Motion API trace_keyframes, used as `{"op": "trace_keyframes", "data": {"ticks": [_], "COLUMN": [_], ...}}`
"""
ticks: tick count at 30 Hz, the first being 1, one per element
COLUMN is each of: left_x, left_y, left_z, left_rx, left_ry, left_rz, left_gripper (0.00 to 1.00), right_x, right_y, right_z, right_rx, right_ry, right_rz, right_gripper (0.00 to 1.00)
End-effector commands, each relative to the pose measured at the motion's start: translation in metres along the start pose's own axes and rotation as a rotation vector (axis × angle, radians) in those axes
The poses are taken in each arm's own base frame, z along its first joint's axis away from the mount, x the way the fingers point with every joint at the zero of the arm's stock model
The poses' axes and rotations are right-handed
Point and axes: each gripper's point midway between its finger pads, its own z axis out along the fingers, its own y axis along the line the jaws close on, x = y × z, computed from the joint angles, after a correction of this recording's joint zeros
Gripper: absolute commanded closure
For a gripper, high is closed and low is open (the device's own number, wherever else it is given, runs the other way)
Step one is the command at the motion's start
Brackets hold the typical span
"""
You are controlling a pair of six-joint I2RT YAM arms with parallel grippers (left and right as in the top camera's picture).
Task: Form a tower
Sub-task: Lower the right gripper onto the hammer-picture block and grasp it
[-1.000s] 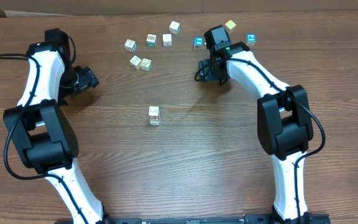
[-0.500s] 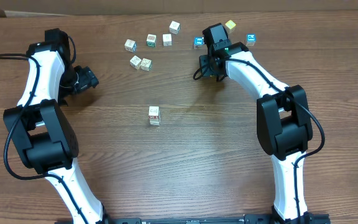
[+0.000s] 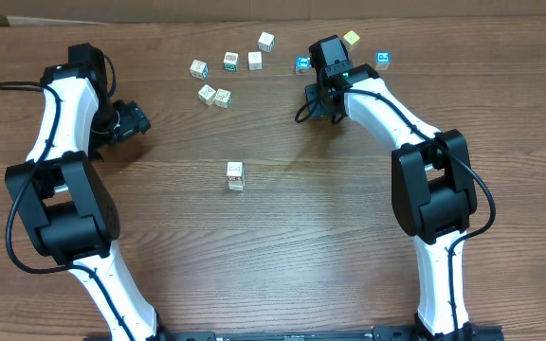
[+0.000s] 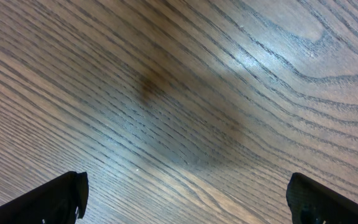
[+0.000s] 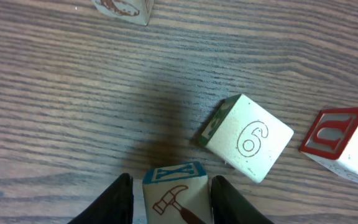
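The brown wooden worktop [image 3: 282, 256] fills the whole scene. The left arm [image 3: 60, 123] reaches along the left side and the right arm [image 3: 396, 114] reaches to the far right part.

The left claw [image 4: 194, 198] hangs over bare wood at the far left. Its two fingers are wide apart and there is nothing between them.

The right claw [image 5: 171, 200] is low over the worktop, near the loose cubes at the far side. A hammer cube [image 5: 176, 193], with a hammer drawing on one face and a blue-edged face above it, sits between its fingers. The fingers stand very close to both sides of this cube. Whether they already press on it, I cannot tell.

The tower [image 3: 235, 176] is a narrow column of pale cubes. It stands alone near the middle of the worktop, well apart from both claws.

Six pale cubes [image 3: 223, 98] lie scattered at the far side, left of the right claw. Two blue cubes [image 3: 383, 59] and one yellow cube [image 3: 352, 38] lie far right, around the right wrist.

In the right wrist view a white cube with a 6 [image 5: 247, 146] lies just beside the hammer cube. A red-framed cube [image 5: 344, 146] is at the right edge.
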Motion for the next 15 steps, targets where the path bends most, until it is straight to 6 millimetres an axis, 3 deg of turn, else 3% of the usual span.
{"op": "trace_keyframes", "data": {"ticks": [1, 8, 10, 15], "left_x": [0.0013, 0.0013, 0.0013, 0.0013], "left_y": [-0.0023, -0.0023, -0.0023, -0.0023], "left_z": [0.004, 0.004, 0.004, 0.004], "left_rx": [-0.008, -0.008, -0.008, -0.008], "left_ry": [0.006, 0.006, 0.006, 0.006], "left_rz": [0.02, 0.02, 0.02, 0.02], "left_gripper": [0.01, 0.0, 0.01, 0.0], "right_x": [0.0043, 0.0089, 0.0089, 0.0133], "right_y": [-0.001, -0.0017, -0.0017, -0.0001], "right_z": [0.0013, 0.0012, 0.0012, 0.0009], "right_rx": [0.011, 0.014, 0.014, 0.008], "right_ry": [0.009, 0.028, 0.028, 0.046], "right_rz": [-0.008, -0.01, -0.01, -0.009], "right_gripper": [0.59, 0.6, 0.68, 0.76]}}
